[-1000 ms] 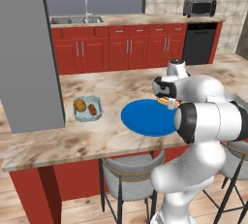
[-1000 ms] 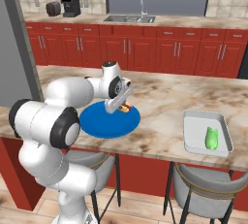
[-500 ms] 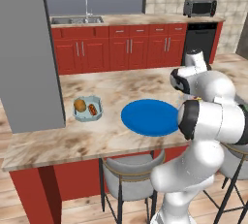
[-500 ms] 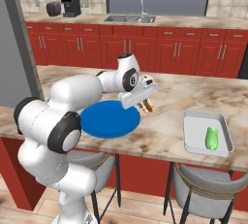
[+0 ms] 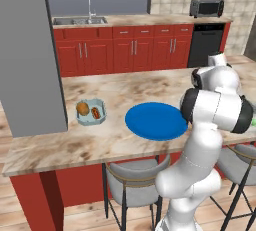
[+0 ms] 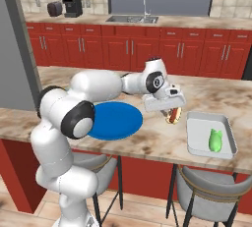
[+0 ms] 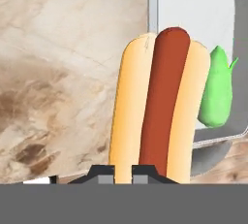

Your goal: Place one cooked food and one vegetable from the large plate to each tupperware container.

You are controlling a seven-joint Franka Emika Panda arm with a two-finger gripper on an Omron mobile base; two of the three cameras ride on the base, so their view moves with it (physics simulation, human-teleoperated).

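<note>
Claw (image 6: 171, 114) clamped on a hot dog (image 7: 160, 102), its long axis running straight out from the fingertips. Just beyond its far end lies the rectangular tupperware tray (image 7: 193, 14) holding a green vegetable (image 7: 216, 89). Blue plate (image 6: 115, 121) sits to the left of the claw.

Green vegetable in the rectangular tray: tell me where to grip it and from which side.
Grip the green vegetable across its narrow middle, probably coming straight down: it lies flat and lengthwise in the rectangular tray, whose raised rim blocks a sideways approach.
</note>
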